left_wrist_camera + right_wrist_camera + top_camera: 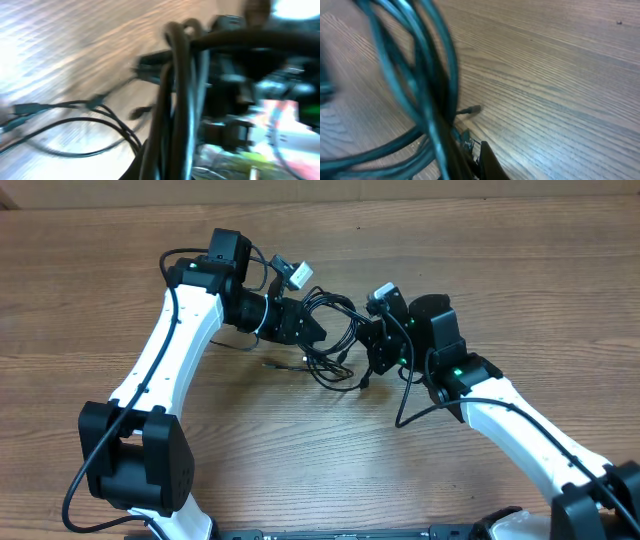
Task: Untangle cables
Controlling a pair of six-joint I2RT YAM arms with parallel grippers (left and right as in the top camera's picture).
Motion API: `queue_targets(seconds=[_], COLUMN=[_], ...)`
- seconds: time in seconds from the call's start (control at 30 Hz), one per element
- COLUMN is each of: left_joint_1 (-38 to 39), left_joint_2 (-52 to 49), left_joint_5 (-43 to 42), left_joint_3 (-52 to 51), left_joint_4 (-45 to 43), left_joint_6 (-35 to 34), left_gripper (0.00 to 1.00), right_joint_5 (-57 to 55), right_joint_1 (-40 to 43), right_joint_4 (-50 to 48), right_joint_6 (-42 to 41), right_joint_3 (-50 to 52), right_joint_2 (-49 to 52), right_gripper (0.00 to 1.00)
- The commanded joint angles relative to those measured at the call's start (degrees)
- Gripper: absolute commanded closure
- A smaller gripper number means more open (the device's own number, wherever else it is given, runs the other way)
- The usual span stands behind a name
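Overhead bright and sharp, wrist views smeary, cables (177, 100) at the left gripper (318, 328) badly out of focus, blown-out glare beyond.

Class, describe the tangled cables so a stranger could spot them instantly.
On the wooden table, two white arms meet near the middle. Between the left claw and right claw sit the cables: thin black loops with plug ends, loose, unlike the thicker wires fixed along the arms.
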State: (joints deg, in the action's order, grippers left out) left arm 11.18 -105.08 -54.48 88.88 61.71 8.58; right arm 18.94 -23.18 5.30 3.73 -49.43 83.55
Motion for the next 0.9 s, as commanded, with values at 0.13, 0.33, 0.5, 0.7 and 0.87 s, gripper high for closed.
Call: queue_targets(seconds=[0.13,0.33,0.5,0.7,0.87], left_joint_1=[0.0,0.35,1.57,5.35,7.43], left_joint_2=[1.27,1.27,1.27,1.27,1.27], left_joint_5=[11.19,11.52,10.47,4.72,0.22], left_joint_3=[0.85,0.85,0.85,0.85,0.85], left_joint_4=[-8.31,-12.11,-12.5,-12.5,-12.41], left_joint_6=[-10.03,-11.63,-11.58,-6.75,-2.93], left_gripper=[0.96,0.96,0.96,0.96,0.96], right_joint_5=[4.13,24.26,31.08,27.56,17.81], right_joint_1=[0.42,0.42,0.37,0.37,0.37], right_joint_4=[10.82,13.66,12.17,7.85,7.08], right_joint_6=[-0.66,-0.66,-0.63,-0.7,-3.39], right_joint_3=[-0.15,-0.15,-0.15,-0.15,-0.15], right_joint_2=[-11.47,-12.5,-12.48,-10.27,-7.32], right_gripper=[0.96,0.96,0.96,0.96,0.96])
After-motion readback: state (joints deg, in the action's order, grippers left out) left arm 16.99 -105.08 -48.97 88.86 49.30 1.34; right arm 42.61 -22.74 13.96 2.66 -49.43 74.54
